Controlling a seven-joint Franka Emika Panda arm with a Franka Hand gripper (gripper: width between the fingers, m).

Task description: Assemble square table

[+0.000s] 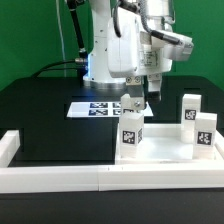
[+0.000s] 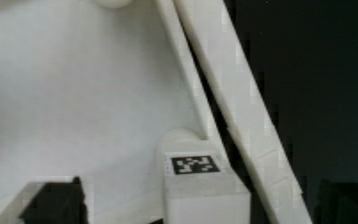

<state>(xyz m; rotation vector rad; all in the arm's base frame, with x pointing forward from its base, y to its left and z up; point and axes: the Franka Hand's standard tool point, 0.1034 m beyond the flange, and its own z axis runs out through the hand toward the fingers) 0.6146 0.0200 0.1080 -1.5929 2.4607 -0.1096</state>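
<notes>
**Colleague:** What is closest to the camera on your side?

**Me:** In the exterior view I see the long white border wall (image 1: 100,180) running along the front edge of the black table (image 1: 40,120). Right behind it lies the square slab (image 1: 165,153), flat, pushed up to the wall toward the exterior view's right.

**Colleague:** And the legs?

**Me:** I count one leg (image 1: 130,133) standing upright on the slab's nearer corner on the exterior view's left, its tag facing me. Two more legs (image 1: 203,131) (image 1: 190,108) stand upright near the slab's side on the exterior view's right, one behind the other. I cannot make out a fourth.

**Colleague:** Where is the gripper?

**Me:** The gripper (image 1: 143,100) hangs just above and slightly behind that first leg. Its fingers are spread wide apart and I see nothing between them. In the wrist view I look down on the white slab (image 2: 69,100), its raised edge running diagonally, and a tagged leg (image 2: 197,160) near the fingertips (image 2: 51,195).

**Colleague:** Anything farther back?

**Me:** The marker board (image 1: 100,106) lies flat behind the gripper, and behind it stands the arm's white base (image 1: 105,55).
</notes>
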